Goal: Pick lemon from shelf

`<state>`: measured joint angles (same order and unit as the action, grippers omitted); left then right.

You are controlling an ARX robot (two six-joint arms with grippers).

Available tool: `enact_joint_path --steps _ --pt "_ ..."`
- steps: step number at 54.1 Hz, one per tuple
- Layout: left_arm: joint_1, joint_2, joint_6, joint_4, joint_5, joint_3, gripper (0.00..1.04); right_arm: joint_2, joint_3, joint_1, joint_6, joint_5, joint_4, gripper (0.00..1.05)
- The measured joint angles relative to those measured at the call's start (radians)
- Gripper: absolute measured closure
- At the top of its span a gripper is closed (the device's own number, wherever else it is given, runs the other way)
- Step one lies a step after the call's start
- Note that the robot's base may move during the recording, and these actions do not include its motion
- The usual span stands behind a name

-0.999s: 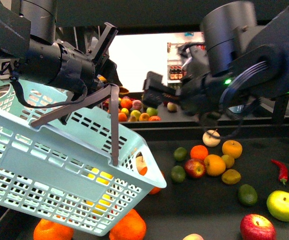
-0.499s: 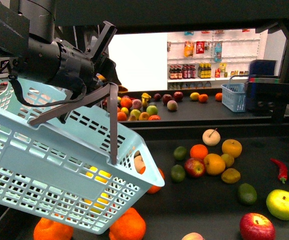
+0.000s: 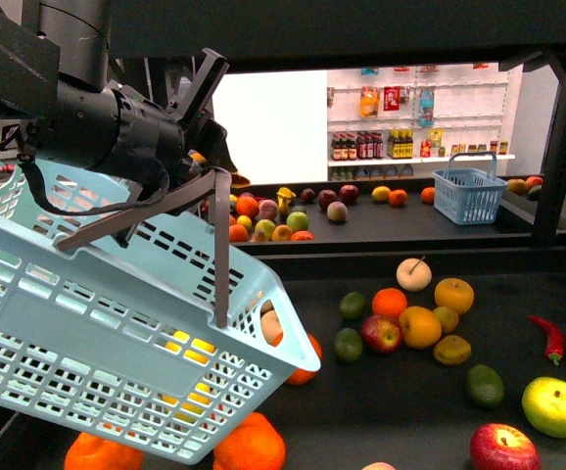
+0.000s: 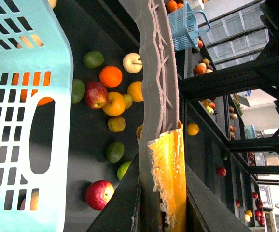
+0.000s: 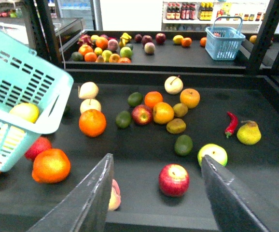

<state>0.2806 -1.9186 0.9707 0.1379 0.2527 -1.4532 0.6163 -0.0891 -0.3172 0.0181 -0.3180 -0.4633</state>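
Blocking near fruit (image 3: 254, 446) on the shelf (image 3: 410, 411), a basket (image 3: 87, 323) hangs from clamped left fingers (image 4: 171, 179) — right fingers (image 5: 89, 203) spread, empty.

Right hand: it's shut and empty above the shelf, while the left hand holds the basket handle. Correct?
Not quite. The right hand is open, not shut: the right wrist view shows its fingers spread wide with nothing between them. It is above the shelf, and the left hand does hold the basket handle.
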Motion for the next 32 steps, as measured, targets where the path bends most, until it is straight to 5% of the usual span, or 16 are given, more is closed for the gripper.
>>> enact_joint_path --steps 17,32 --pt "0.0 0.0 0.0 0.0 0.003 0.0 0.91 -0.38 0.075 0.126 -0.014 0.137 0.232 1.02" --pt "0.0 0.0 -0.001 0.0 0.001 0.0 0.91 -0.589 0.074 0.305 -0.015 0.304 0.455 1.02"
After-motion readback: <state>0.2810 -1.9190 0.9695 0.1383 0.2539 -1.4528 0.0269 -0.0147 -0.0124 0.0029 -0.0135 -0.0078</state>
